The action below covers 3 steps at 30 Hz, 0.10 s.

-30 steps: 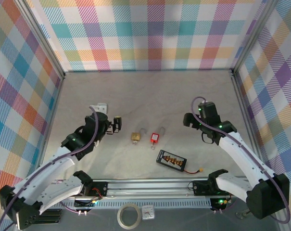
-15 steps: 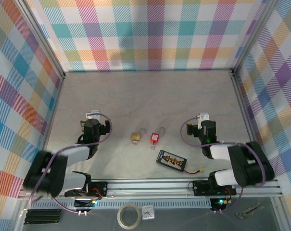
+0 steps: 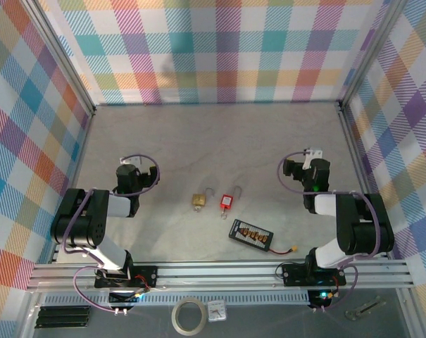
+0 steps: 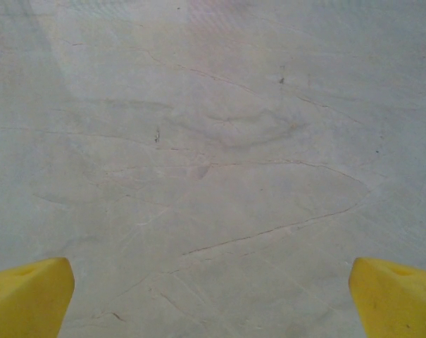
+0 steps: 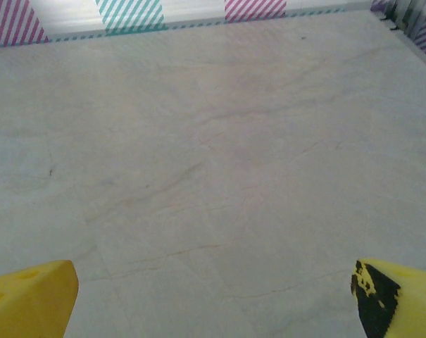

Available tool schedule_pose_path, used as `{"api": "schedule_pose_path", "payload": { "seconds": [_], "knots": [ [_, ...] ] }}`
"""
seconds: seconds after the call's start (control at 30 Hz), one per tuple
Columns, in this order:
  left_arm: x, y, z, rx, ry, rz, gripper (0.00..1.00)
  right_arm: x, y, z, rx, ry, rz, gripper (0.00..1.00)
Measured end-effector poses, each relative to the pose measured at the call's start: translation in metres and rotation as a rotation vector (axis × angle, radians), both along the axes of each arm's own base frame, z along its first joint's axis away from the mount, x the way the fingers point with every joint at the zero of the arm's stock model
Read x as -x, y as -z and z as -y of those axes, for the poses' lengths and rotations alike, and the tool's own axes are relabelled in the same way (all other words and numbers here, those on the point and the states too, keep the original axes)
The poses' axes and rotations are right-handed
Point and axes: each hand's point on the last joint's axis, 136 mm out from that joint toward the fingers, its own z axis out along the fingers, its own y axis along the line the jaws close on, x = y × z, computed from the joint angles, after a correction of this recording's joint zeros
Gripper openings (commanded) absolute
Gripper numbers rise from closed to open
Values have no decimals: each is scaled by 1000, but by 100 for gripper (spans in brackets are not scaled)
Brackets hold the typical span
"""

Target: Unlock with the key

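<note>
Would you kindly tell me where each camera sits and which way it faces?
Top external: above and behind the bases, looking down at the table, brass padlock and red padlock; left arm and right arm folded.
Left wrist: on the left arm, facing down at the table; open left tool, yellow fingertips in the bottom corners.
Right wrist: on the right arm, looking across the table to the plaid wall; open right tool likewise.
Shared: all see the table.

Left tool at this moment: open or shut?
Open. The left tool has its yellow fingertips at opposite bottom corners of the left wrist view, with bare table between them and nothing held.
</note>
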Motion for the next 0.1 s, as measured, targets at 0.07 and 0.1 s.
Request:
{"api": "schedule_pose_path", "payload": {
  "seconds": [0.07,0.1],
  "knots": [
    [0,0,1,4,2,0,100,1,2,0,0,0,-5,99],
    [0,0,1,4,2,0,100,1,2,0,-1,-1,-3,99]
  ]
}}
